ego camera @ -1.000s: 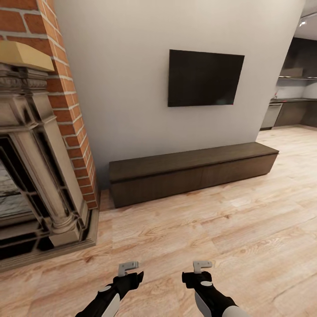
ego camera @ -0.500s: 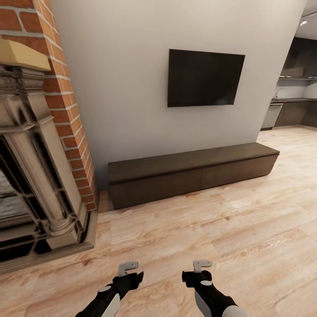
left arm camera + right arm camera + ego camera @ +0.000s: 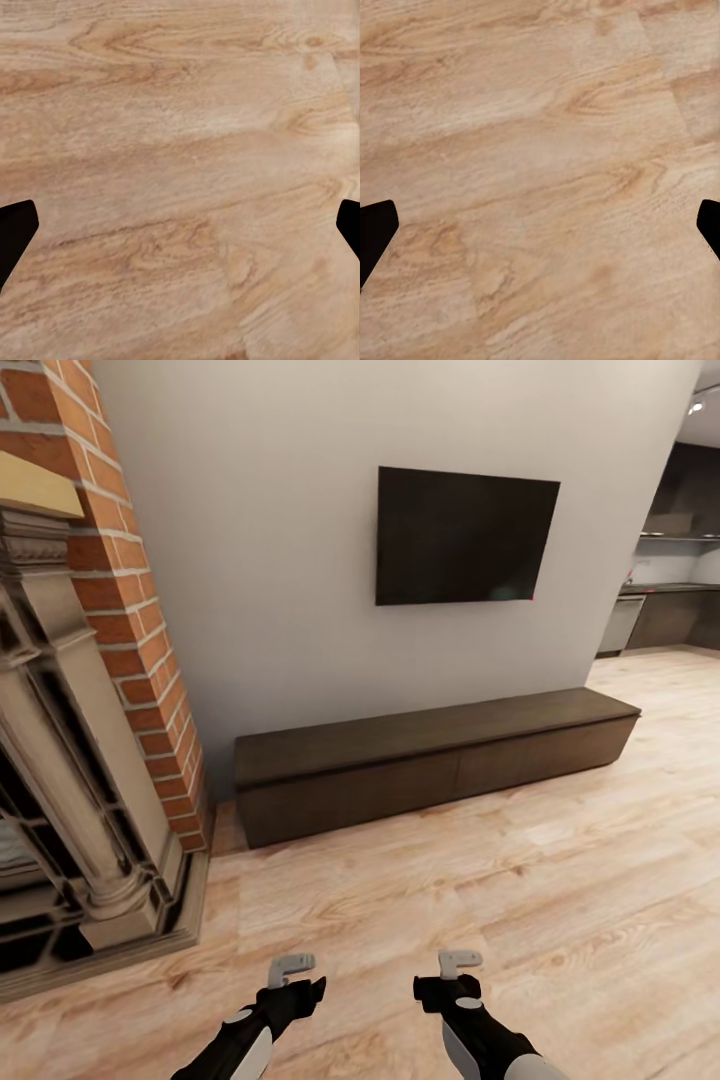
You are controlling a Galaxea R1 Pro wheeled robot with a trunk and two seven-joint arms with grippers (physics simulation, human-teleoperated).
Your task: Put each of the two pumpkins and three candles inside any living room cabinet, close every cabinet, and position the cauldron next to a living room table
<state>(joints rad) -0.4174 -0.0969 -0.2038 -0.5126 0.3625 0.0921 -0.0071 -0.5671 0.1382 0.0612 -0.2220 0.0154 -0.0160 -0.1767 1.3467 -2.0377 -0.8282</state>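
Note:
The long low dark brown cabinet (image 3: 430,760) stands against the grey wall ahead, with all its flat fronts shut. My left gripper (image 3: 292,965) and right gripper (image 3: 460,962) hang low in front of me over bare wood floor, well short of the cabinet. Both are open and hold nothing. In each wrist view the dark fingertips (image 3: 15,232) (image 3: 375,236) sit far apart at the frame edges, with floor planks between them. The pumpkins, candles, cauldron and table are out of view.
A brick chimney with a stone fireplace (image 3: 70,800) and its raised hearth fills the left side. A black TV (image 3: 462,538) hangs above the cabinet. Wood floor (image 3: 480,900) stretches ahead and right toward a kitchen (image 3: 665,600).
The whole picture has shifted: the fireplace slides off to the left and the cabinet looks slightly nearer, so the camera has moved. Both arms keep their pose.

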